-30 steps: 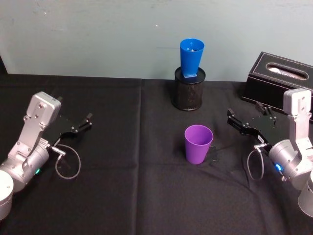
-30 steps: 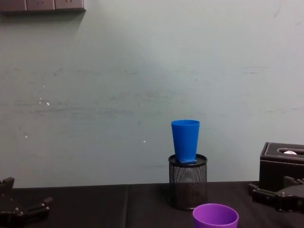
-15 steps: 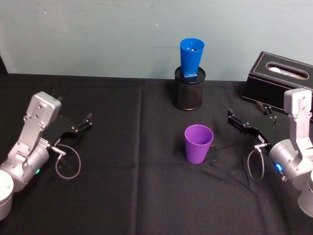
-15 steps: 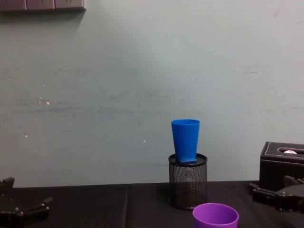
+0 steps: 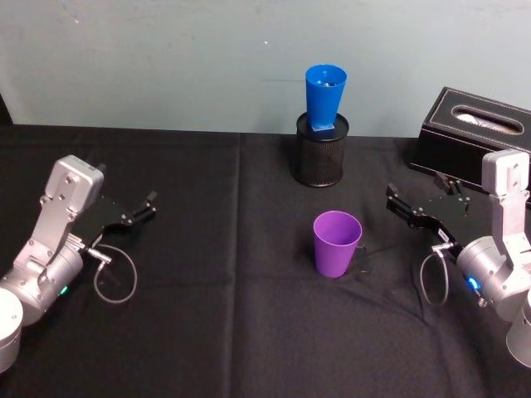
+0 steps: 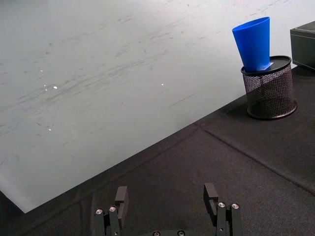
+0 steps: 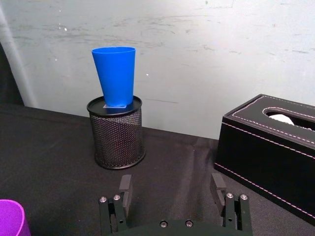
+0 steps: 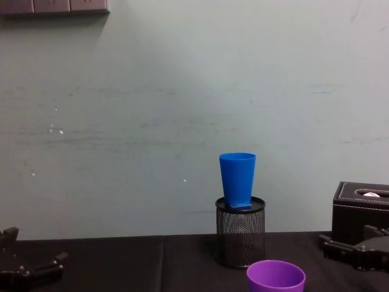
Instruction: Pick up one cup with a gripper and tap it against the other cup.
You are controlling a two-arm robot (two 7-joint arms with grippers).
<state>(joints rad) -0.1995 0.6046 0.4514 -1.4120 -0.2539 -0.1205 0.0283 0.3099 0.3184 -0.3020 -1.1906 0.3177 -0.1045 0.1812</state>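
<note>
At table centre, the purple tumbler (image 5: pixel 336 242) stands upright, mouth up, long axis vertical. At its 12 o'clock the blue tumbler (image 5: pixel 324 98) sits mouth-up on an upturned black mesh pen holder (image 5: pixel 320 155). The right gripper (image 5: pixel 421 206), at 3 o'clock, and left gripper (image 5: pixel 138 209), at 9 o'clock, rest with fingers spread, empty; no readable writing

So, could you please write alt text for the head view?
A purple cup stands upright mid-table; behind it a blue cup sits on a black mesh pen holder. The open left gripper and right gripper rest at the sides.
</note>
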